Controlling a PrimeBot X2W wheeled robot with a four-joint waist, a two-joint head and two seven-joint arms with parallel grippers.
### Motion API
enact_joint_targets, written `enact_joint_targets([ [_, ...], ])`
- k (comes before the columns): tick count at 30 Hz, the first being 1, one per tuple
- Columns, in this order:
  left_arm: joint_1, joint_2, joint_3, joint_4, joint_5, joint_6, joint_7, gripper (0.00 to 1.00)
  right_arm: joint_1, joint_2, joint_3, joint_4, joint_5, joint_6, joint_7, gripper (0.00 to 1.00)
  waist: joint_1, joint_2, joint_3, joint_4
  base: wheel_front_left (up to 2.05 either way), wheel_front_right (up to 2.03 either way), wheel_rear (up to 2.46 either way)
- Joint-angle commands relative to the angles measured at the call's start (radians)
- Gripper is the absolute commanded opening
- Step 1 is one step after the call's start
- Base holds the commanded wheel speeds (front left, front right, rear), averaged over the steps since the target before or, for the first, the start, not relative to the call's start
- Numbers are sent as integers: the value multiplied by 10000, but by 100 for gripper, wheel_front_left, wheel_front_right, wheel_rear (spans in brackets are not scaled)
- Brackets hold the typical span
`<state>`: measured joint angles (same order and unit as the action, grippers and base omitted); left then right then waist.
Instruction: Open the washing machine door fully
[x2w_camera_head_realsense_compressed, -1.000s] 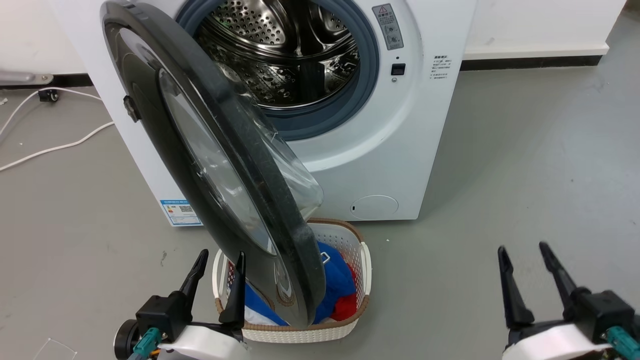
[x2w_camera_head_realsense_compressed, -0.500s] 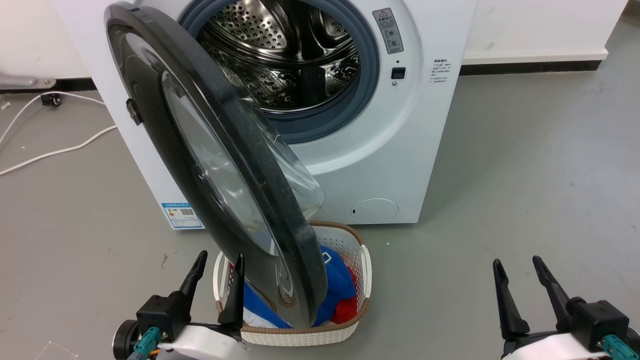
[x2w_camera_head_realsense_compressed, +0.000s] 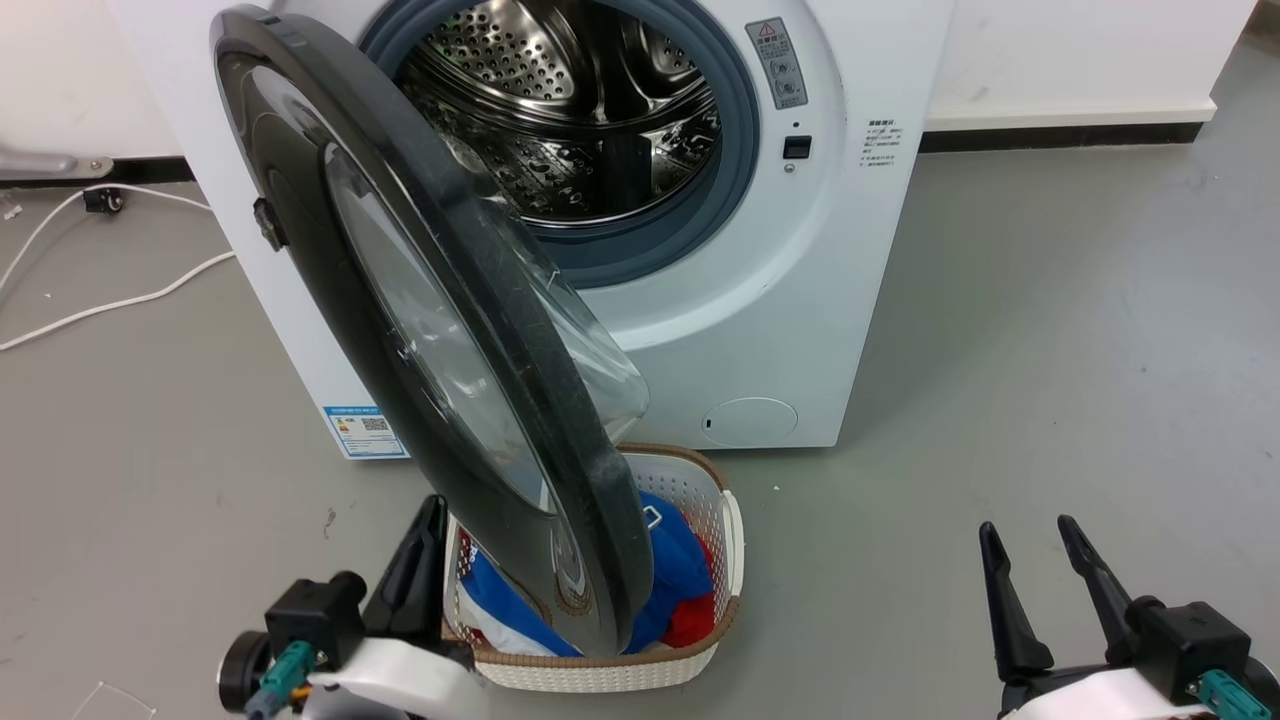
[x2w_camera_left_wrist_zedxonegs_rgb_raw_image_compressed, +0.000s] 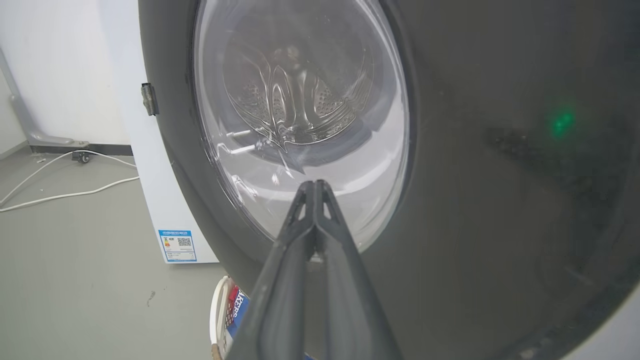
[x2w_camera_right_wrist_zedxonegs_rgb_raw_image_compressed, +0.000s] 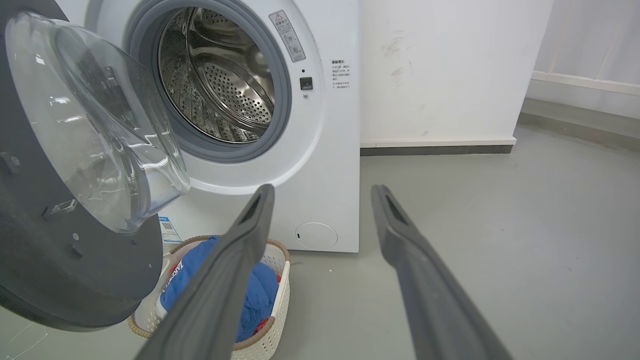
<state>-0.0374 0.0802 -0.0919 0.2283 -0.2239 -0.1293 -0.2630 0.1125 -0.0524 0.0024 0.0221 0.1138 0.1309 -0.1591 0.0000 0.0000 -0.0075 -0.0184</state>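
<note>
The washing machine door (x2w_camera_head_realsense_compressed: 400, 300) is a big round black door with a clear glass bowl. It stands partly open, hinged at its left and swung out towards me over a basket. My left gripper (x2w_camera_head_realsense_compressed: 434, 505) is shut on nothing, just left of the door's lower outer face. In the left wrist view its shut tips (x2w_camera_left_wrist_zedxonegs_rgb_raw_image_compressed: 314, 184) point at the door (x2w_camera_left_wrist_zedxonegs_rgb_raw_image_compressed: 500, 200) near the lower edge of the glass; contact cannot be told. My right gripper (x2w_camera_head_realsense_compressed: 1027, 527) is open at the lower right, far from the door. The right wrist view has that gripper (x2w_camera_right_wrist_zedxonegs_rgb_raw_image_compressed: 322, 190) and the door's inner side (x2w_camera_right_wrist_zedxonegs_rgb_raw_image_compressed: 65, 270).
The white washing machine (x2w_camera_head_realsense_compressed: 800, 300) has its steel drum (x2w_camera_head_realsense_compressed: 570, 90) exposed. A white laundry basket (x2w_camera_head_realsense_compressed: 728, 520) with blue and red clothes sits on the floor under the door's lower edge. White cables (x2w_camera_head_realsense_compressed: 100, 300) lie on the grey floor at the left.
My left gripper's fingers have closed together, close to the door's outer face. The right gripper has dropped slightly in the picture. The door has hardly moved.
</note>
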Motion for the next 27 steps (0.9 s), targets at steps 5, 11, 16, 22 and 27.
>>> enact_joint_targets([
  [5,-506,90,336,-474,154,116,-25,0,-17,39,-19,9,60,-3,-91,100,0,0,24,13,0,0,0],
  [11,-1256,284,607,-1864,395,441,-25,0,-22,38,-95,4,124,-3,-145,100,0,0,55,94,0,0,0],
  [16,-2198,296,552,-3462,557,601,39,0,-79,37,-150,-28,120,-3,-199,100,0,0,118,221,0,0,0],
  [22,-3064,180,-216,-5290,723,483,401,0,-140,37,-157,-30,143,-3,-221,100,0,0,146,247,0,0,0],
  [27,-2957,16,-1443,-6445,367,303,1125,0,-57,37,-212,-16,149,-3,-180,100,0,0,129,232,0,0,0],
])
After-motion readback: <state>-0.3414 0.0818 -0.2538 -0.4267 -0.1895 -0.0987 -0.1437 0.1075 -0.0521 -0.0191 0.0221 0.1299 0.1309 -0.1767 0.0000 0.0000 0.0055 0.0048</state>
